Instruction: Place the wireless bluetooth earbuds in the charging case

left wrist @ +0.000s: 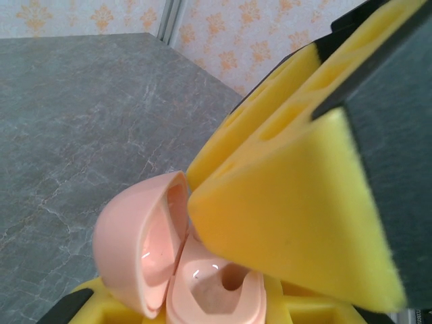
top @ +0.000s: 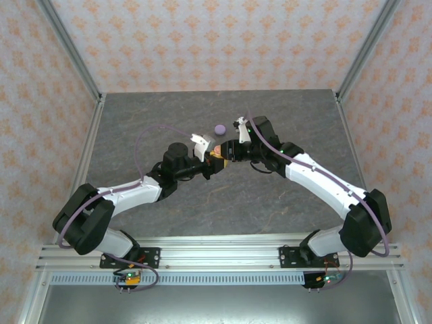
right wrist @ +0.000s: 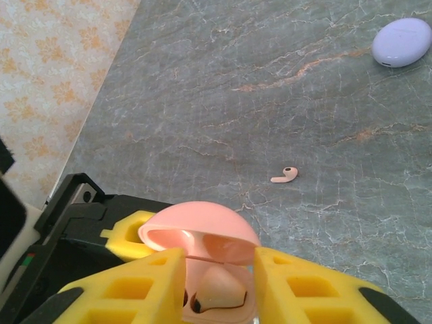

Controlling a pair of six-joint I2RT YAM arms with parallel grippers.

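The pink charging case (right wrist: 199,226) has its lid tilted open, and my left gripper (left wrist: 202,307) is shut on its base, yellow pads on both sides. One pale pink earbud (right wrist: 219,291) sits in a socket of the case. My right gripper (right wrist: 219,260) stands open just over the case, a finger on each side of that earbud with a gap to each. In the left wrist view a right finger pad (left wrist: 290,216) covers half of the case (left wrist: 145,243), and one empty socket shows beside it. A second pink earbud (right wrist: 284,175) lies on the table beyond the case.
A closed lilac-purple round case (right wrist: 402,42) lies further back on the grey marble table (right wrist: 223,81); from above this purple case (top: 219,128) is just behind the two grippers. Both arms meet mid-table. Aluminium frame posts and patterned walls bound the table.
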